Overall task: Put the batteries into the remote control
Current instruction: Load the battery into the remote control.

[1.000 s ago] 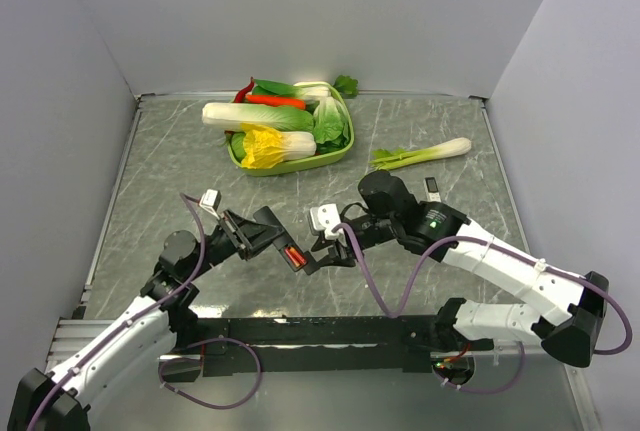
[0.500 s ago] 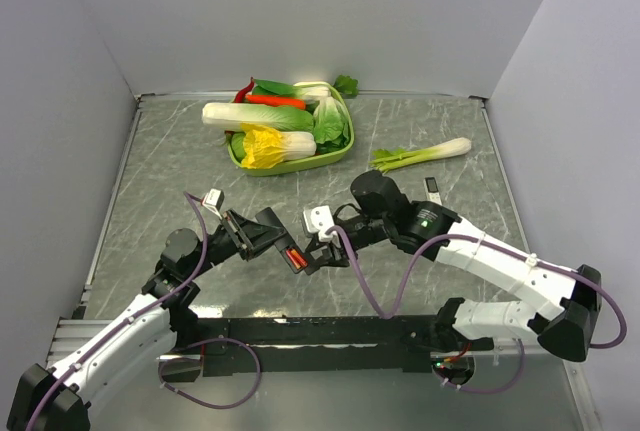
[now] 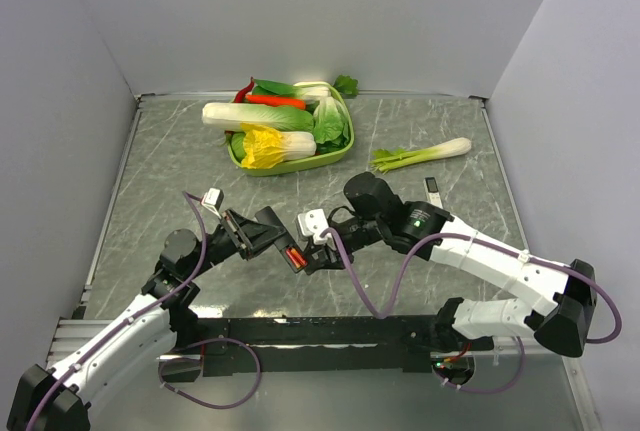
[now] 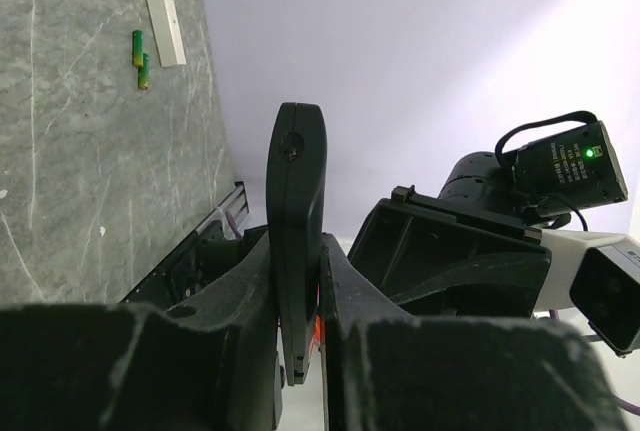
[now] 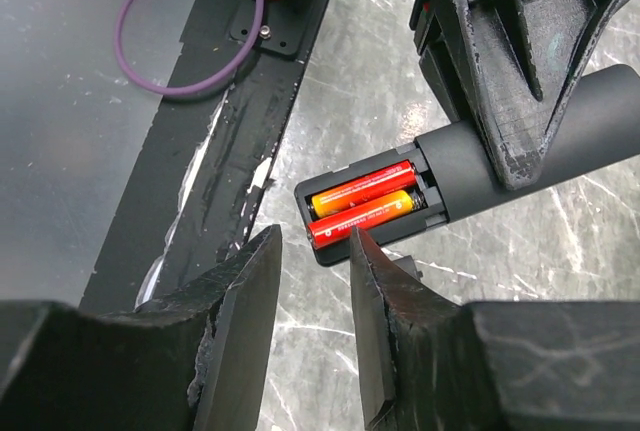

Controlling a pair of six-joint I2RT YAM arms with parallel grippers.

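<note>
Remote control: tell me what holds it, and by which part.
The left gripper clamps the remote control just behind its open battery slot. The right gripper holds nothing.

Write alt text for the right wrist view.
A black remote, gripped by the left tool, shows its open slot with two red-orange batteries lying side by side. The open right tool sits just before the slot's end, above a grey marbled table with a purple cable at upper left.
</note>
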